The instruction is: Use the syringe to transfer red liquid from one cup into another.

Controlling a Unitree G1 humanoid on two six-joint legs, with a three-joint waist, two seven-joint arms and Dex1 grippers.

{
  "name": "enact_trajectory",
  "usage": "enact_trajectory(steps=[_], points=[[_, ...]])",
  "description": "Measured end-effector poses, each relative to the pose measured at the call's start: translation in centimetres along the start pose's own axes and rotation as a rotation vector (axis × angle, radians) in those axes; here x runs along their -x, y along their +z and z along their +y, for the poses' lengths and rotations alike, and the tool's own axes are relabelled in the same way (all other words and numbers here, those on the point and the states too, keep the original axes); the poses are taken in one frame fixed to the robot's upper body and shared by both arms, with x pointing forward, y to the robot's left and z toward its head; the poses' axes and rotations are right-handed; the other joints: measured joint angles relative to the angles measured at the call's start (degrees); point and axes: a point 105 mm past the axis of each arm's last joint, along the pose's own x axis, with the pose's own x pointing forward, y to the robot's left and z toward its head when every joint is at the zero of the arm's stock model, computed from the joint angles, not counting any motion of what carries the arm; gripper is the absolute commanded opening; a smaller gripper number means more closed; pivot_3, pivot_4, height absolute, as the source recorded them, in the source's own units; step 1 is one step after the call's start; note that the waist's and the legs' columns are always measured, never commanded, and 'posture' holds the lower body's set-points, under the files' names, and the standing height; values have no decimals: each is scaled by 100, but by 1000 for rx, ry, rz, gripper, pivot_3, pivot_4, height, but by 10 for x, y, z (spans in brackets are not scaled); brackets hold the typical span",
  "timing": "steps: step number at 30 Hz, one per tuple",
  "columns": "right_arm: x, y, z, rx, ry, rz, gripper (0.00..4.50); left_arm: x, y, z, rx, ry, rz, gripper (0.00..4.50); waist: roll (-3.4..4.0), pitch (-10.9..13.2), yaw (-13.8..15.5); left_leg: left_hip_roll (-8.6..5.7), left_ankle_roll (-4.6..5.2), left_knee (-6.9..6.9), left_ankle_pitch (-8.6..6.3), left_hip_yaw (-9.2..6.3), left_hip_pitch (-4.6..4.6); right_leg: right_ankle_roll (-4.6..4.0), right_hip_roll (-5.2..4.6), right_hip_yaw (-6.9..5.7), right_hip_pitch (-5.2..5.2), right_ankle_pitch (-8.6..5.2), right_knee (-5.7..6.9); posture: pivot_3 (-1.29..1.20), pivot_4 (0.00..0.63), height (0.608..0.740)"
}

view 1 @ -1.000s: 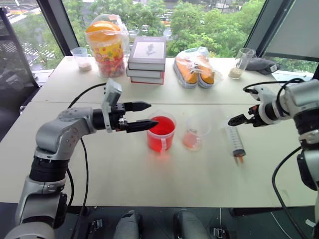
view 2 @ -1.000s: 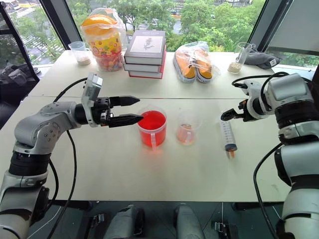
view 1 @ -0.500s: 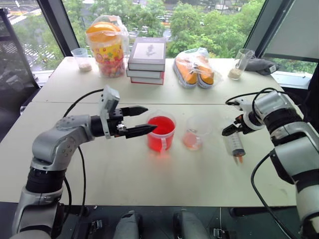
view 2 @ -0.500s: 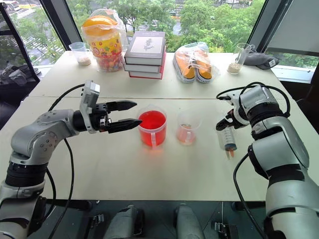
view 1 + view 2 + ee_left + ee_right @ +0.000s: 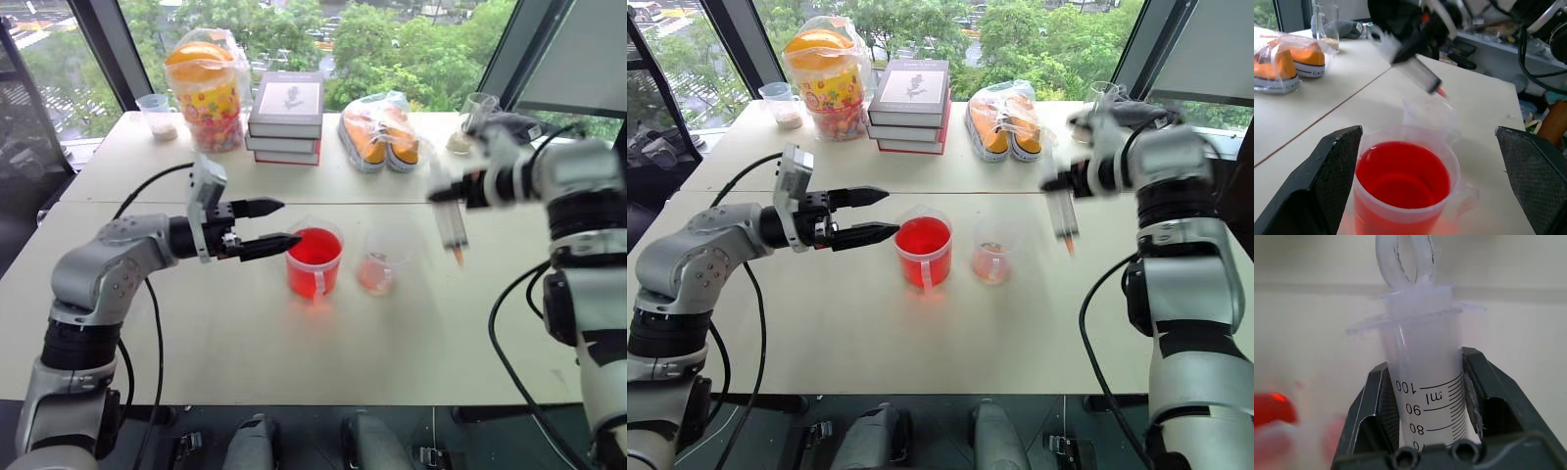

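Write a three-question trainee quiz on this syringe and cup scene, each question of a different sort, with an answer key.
1. True or false: the syringe lies flat on the table.
2. What stands just beyond the open fingers of the left gripper? A) the smaller cup B) the larger cup of red liquid C) the stack of books
3. Fill in: the right gripper is shut on the ____.

Key: 1 false, it hangs tip down in the air, to the right of the smaller cup; 2 B; 3 syringe.
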Motion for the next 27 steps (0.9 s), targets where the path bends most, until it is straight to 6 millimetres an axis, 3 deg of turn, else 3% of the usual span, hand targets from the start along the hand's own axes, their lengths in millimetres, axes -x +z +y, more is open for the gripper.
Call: enact_trajectory(steps=[2, 4, 7, 9, 12, 17, 21, 27], points=[[16, 33, 21, 54, 45, -214, 1435, 3, -2, 5, 20, 10, 0, 4500, -5, -3, 14, 4, 0, -4, 0, -7, -1, 0, 3, -7, 3, 0, -4, 0, 150, 740], [25, 43, 39, 83, 85, -351, 1435, 5, -1, 10, 29, 17, 5, 4500, -5, -3, 16, 2, 0, -1, 0, -1, -2, 0, -2, -6, 7, 0, -10, 0, 150, 740], [31, 38, 70, 96, 212, -494, 1435, 6, 5, 18, 20, 23, 10, 4500, -4, -3, 20, -1, 0, 14, 0, 4, -3, 2, -8, -4, 11, 2, -5, 0, 150, 740], [38, 33, 106, 132, 364, -562, 1435, 4, 13, 21, -4, 17, 8, 4500, -4, -3, 11, -2, 0, 17, 0, 3, -2, 2, -8, -4, 12, 2, -1, 0, 150, 740], [45, 14, 137, 149, 506, -629, 1435, 2, 18, 21, -25, -16, 11, 4500, -7, -4, 9, 0, 0, 15, 0, -4, 4, 1, -5, -9, 22, 1, -4, 0, 150, 740], [30, -12, 155, 116, 551, -634, 1435, 1, 10, 26, 8, -26, 38, 4500, -7, -4, -14, -1, -1, 19, 1, -4, 5, 1, -3, -6, 20, 1, 2, 0, 150, 740], [16, -34, 170, 166, 554, -624, 1435, -5, 23, 23, -27, -55, 26, 4500, -7, -4, -9, -1, -1, 17, 1, -6, 4, 1, -2, -7, 20, 1, 0, 0, 150, 740], [-12, -73, 163, 238, 463, -551, 1435, -9, 28, 16, -34, -91, 25, 4500, -7, -4, -11, -1, -1, 19, 1, -5, 4, 1, -3, -6, 20, 1, 0, 0, 150, 740]])
